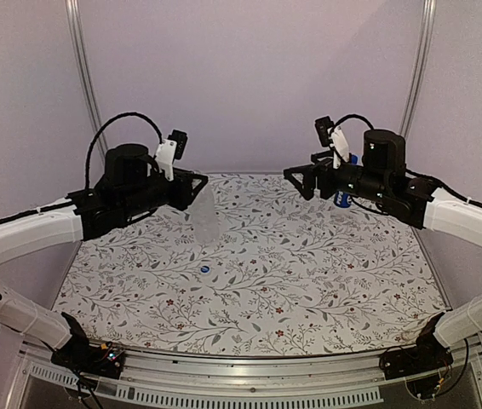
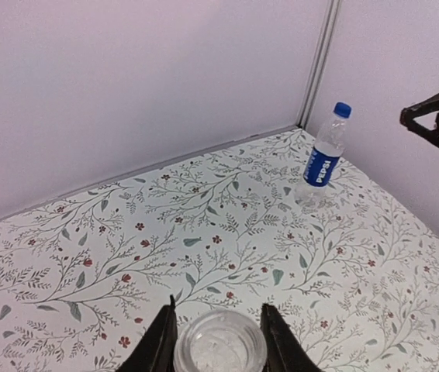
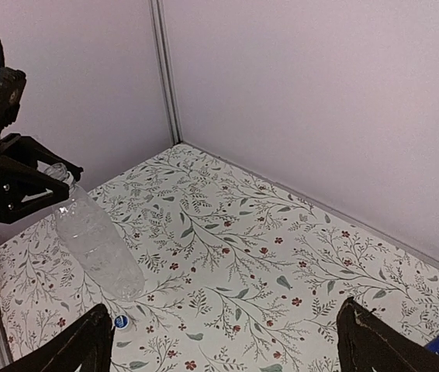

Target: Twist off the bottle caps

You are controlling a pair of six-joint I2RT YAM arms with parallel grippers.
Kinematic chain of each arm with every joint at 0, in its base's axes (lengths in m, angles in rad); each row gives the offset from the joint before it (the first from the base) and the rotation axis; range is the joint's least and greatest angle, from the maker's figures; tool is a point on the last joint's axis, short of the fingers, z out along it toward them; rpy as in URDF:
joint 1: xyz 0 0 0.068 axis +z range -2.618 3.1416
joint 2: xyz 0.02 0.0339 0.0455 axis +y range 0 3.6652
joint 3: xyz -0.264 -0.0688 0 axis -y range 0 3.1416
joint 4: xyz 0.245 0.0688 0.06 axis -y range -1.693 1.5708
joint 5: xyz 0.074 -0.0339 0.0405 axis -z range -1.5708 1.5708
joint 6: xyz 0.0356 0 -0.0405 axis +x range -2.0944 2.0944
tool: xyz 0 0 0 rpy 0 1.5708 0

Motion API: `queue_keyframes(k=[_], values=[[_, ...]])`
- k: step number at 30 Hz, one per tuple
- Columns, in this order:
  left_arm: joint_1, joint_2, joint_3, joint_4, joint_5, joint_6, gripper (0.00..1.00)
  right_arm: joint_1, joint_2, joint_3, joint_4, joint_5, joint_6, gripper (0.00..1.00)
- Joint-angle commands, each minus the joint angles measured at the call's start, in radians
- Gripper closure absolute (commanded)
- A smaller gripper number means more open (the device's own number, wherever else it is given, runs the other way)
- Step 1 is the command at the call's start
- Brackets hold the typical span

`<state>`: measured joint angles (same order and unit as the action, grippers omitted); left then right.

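Observation:
The plain clear bottle (image 1: 203, 218) leans tilted, its base off the table and its open, capless neck (image 2: 219, 341) between my left gripper's fingers (image 2: 157, 341). My left gripper (image 1: 192, 189) is shut on that neck. One blue cap (image 1: 205, 268) lies loose on the table in front of the bottle and also shows in the right wrist view (image 3: 121, 321). The labelled bottle (image 2: 324, 159) stands upright at the back right with its blue cap (image 2: 343, 109) on. My right gripper (image 1: 302, 177) is wide open and empty, raised to the left of the labelled bottle (image 1: 343, 198).
The floral table mat (image 1: 309, 281) is bounded by lilac walls at the back and sides. The right arm partly hides the labelled bottle in the top view. The table's metal rail (image 1: 249, 375) runs along the front edge.

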<state>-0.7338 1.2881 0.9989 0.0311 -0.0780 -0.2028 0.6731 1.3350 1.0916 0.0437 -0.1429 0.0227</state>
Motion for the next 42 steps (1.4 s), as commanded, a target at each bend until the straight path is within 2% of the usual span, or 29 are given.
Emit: queue_keyframes(k=[1, 13, 19, 23, 30, 35, 38, 42], values=[[0.041, 0.081, 0.003, 0.088, -0.092, 0.023, 1.0, -0.004, -0.034, -0.008, -0.031, 0.179, 0.016, 0.01], [0.106, 0.288, 0.029, 0.211, -0.066, 0.025, 1.0, -0.006, -0.072, -0.033, -0.042, 0.209, 0.002, 0.01], [0.107, 0.332, 0.006, 0.254, -0.061, 0.027, 1.0, -0.007, -0.07, -0.041, -0.042, 0.207, -0.004, 0.01], [0.107, 0.33, -0.026, 0.285, -0.062, 0.015, 0.96, -0.005, -0.065, -0.043, -0.042, 0.201, -0.006, 0.01], [0.107, 0.308, -0.072, 0.301, -0.075, 0.008, 0.72, -0.006, -0.046, -0.038, -0.042, 0.197, -0.006, 0.01], [0.107, 0.291, -0.077, 0.285, -0.076, 0.002, 0.41, -0.006, -0.028, -0.032, -0.042, 0.191, -0.004, 0.01], [0.109, 0.265, -0.078, 0.279, -0.081, -0.011, 0.27, -0.006, -0.024, -0.03, -0.042, 0.191, -0.003, 0.01], [0.109, 0.218, -0.069, 0.253, -0.08, -0.021, 0.13, -0.008, -0.021, -0.021, -0.08, 0.199, -0.001, 0.01]])
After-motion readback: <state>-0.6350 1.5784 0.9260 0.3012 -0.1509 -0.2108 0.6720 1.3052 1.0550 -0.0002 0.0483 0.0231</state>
